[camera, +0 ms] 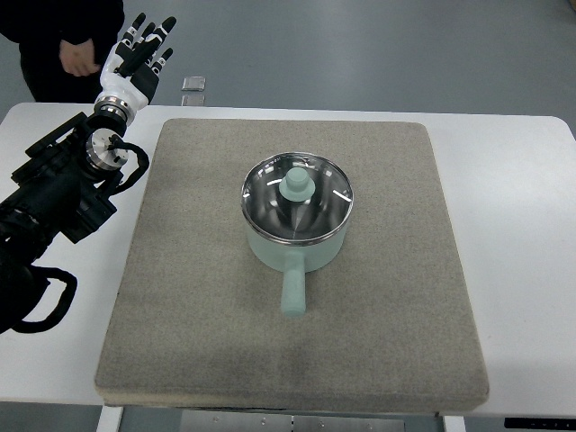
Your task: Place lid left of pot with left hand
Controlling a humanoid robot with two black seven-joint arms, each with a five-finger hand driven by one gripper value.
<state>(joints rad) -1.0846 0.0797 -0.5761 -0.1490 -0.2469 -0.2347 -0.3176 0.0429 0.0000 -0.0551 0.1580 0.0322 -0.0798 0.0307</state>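
1. White counter (522,207) seen steeply from above, carrying a large square grey mat (225,342) that covers most of the middle.
2. Near the mat's centre, a pale green pot (274,256) with a short straight handle (294,292) pointing toward the near edge.
3. Glass lid (319,202) with a metal rim seated on the pot, closing it; pale green round knob (296,185) at the lid's centre. Lid not yet lifted, not yet to the left of the pot.
4. Bare mat on the left of the pot, between pot and left arm.
5. Black left arm (54,193) entering from the left edge, lying over the counter's left side beside the mat, with looping black cables near the edge.
6. Left hand (135,58) in white and black at the far left corner of the counter, raised past the far edge, fingers (153,36) spread apart and pointing away, holding nothing. Well apart from pot and lid.
7. No right arm or right hand anywhere in view.
8. In the far left corner of the view, behind the counter, part of a person (54,36) in dark clothing, one hand showing just beside the robot's fingers.
9. Small grey square object (194,85) on the grey floor (405,45) just beyond the counter's far edge; too small to identify.
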